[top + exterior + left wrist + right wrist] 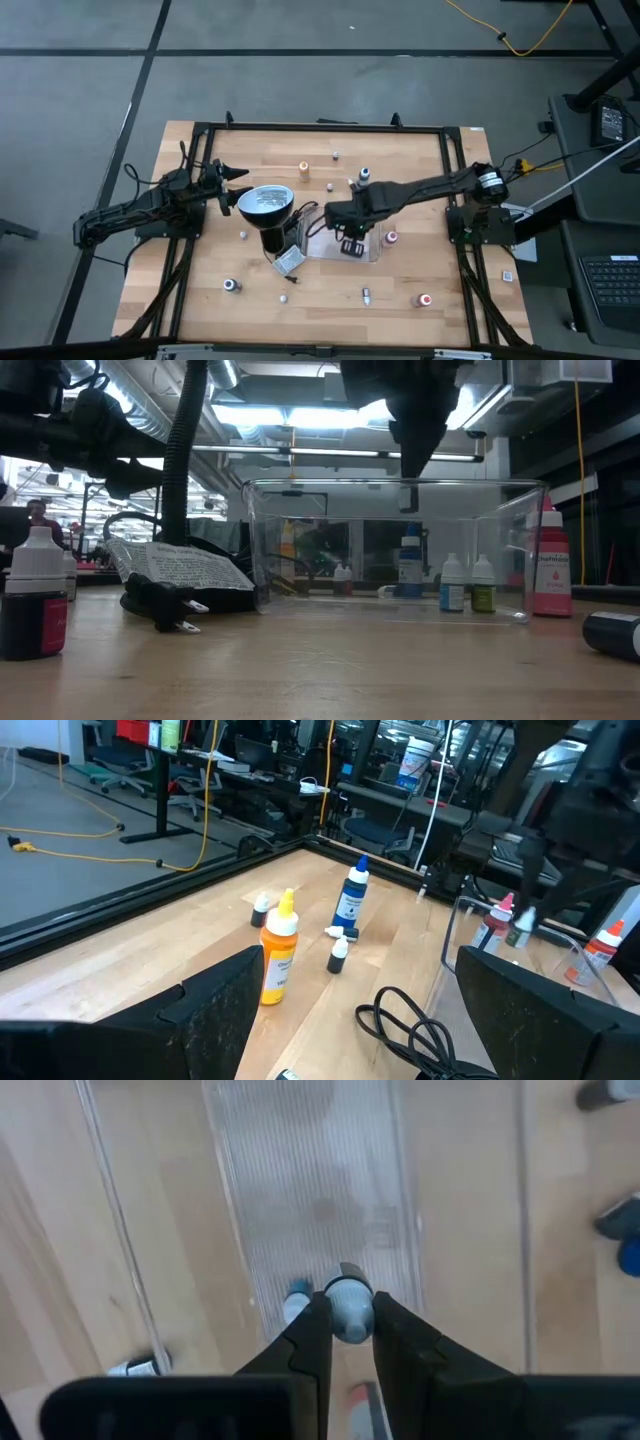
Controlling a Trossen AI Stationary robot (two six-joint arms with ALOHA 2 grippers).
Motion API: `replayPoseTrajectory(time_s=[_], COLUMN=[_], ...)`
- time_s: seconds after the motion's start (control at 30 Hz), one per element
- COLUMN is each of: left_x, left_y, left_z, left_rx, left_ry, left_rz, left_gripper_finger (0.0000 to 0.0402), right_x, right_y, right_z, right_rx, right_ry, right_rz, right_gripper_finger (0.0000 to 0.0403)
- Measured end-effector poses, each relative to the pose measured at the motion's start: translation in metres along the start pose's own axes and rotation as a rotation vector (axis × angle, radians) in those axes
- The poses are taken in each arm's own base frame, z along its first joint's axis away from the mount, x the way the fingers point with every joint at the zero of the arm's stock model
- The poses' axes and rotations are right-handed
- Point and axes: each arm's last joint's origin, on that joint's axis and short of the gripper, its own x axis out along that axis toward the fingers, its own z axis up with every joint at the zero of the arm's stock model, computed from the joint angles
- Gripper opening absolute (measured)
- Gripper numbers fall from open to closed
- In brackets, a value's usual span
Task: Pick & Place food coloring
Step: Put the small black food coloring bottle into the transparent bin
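We see the right end effector (348,1330) clamped on a small food coloring bottle (349,1308) with a pale blue cap, hanging directly above the clear tray (372,255) mid-bench. Left end effector (236,187) waits with fingers spread wide at the bench's (330,285) left side, just beside the lamp (265,205). The lamp and its cord with tag (180,568) crowd the tray's left edge. Other bottles lie scattered: orange one (279,958), blue one (351,897), red one (548,566) just outside the tray wall, dark one with a white cap (33,600) near the low camera. Tag print and bottle labels are unreadable.
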Motion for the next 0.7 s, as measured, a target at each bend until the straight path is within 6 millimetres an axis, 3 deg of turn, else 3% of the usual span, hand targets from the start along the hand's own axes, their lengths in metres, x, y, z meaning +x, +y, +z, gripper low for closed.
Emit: replayPoseTrajectory(time_s=[0.37,0.7], left_x=[0.000,0.000], left_y=[0.000,0.000], left_z=[0.000,0.000], left_rx=[0.000,0.001], left_ry=[0.000,0.000], left_rz=[0.000,0.000], left_gripper_finger=[0.0322,0.0322], right_x=[0.033,0.048], right_y=[0.011,0.017], right_z=[-0.008,-0.011], right_rx=[-0.020,-0.042], right_ry=[0.034,-0.025], right_rz=[-0.014,-0.003], right_gripper_finger=[0.0064,0.0063])
